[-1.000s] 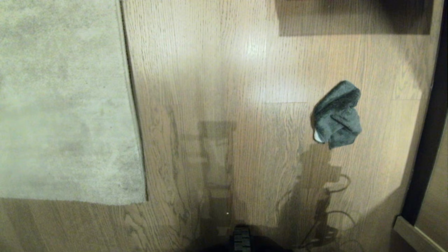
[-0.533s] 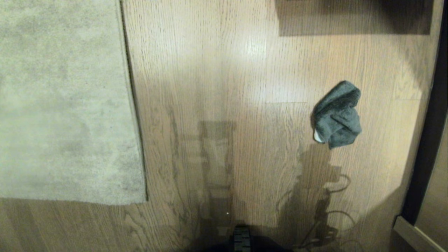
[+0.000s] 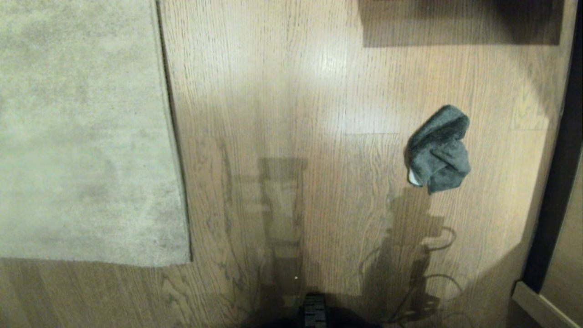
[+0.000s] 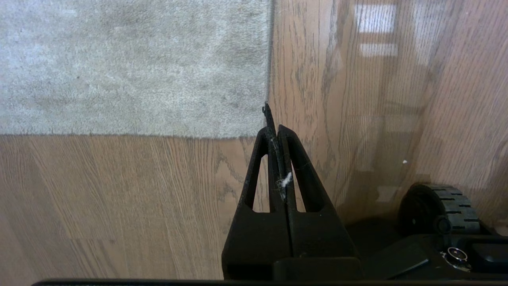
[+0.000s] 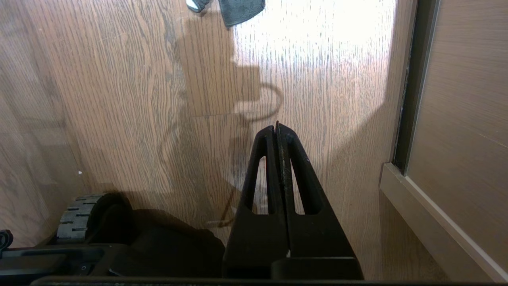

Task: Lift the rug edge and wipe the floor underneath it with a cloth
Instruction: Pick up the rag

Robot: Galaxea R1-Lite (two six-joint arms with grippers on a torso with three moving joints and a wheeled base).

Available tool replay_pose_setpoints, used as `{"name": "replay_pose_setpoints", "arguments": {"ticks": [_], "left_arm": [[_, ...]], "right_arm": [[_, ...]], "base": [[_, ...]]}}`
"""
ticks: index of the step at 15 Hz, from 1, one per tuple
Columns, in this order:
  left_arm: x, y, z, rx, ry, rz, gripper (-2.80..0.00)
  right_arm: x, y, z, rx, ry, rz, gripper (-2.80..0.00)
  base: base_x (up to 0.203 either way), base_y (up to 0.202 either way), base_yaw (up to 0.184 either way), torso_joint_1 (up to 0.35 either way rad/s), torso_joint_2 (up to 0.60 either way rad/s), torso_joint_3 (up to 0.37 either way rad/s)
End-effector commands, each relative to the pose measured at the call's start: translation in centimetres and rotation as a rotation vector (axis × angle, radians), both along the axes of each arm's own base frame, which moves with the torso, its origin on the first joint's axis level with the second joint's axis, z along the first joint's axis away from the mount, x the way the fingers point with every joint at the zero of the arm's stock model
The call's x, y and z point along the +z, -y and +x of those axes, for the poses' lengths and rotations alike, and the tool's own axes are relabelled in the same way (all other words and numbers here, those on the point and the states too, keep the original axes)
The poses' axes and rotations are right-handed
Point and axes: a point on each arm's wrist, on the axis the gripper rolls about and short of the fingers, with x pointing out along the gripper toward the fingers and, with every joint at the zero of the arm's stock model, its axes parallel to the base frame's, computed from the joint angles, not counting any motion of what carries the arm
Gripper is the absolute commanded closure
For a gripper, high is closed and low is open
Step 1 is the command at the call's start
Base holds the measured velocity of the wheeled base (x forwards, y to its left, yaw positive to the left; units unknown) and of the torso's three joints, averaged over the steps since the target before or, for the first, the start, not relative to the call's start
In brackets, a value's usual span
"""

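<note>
Crumpled grey cloth (image 3: 438, 150) on floor (image 3: 291, 91), rug edge (image 3: 175, 150) flat.

Your head camera is looking straight down at the floor (image 3: 291, 91); both wrist cameras are hanging lower, sharing the rug (image 4: 131, 67) corner and cloth (image 5: 238, 8) with it.

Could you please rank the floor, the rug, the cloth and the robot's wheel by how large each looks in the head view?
1. Floor
2. Rug, cut off by the frame
3. Cloth
4. Wheel, only partly visible at the bottom edge
</note>
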Motion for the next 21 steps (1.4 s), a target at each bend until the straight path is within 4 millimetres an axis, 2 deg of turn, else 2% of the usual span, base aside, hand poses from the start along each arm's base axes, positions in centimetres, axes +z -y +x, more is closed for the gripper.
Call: {"name": "replay_pose_setpoints", "arguments": {"ticks": [1,18,21], "left_arm": [[0.0,0.0,0.0,0.001,0.0,0.0,0.0],[0.0,0.0,0.0,0.001,0.0,0.0,0.0],[0.0,0.0,0.0,0.001,0.0,0.0,0.0]], "right_arm": [[0.0,0.0,0.0,0.0,0.001,0.0,0.0],[0.0,0.0,0.0,-0.007,-0.008,0.007,0.0],[2.2,-0.1,-0.2,0.066,-0.02,-0.012,0.0]], "base": [[0.0,0.0,0.0,0.0,0.0,0.0],[0.0,0.0,0.0,0.0,0.0,0.0],[0.0,0.0,0.0,0.0,0.0,0.0]]}}
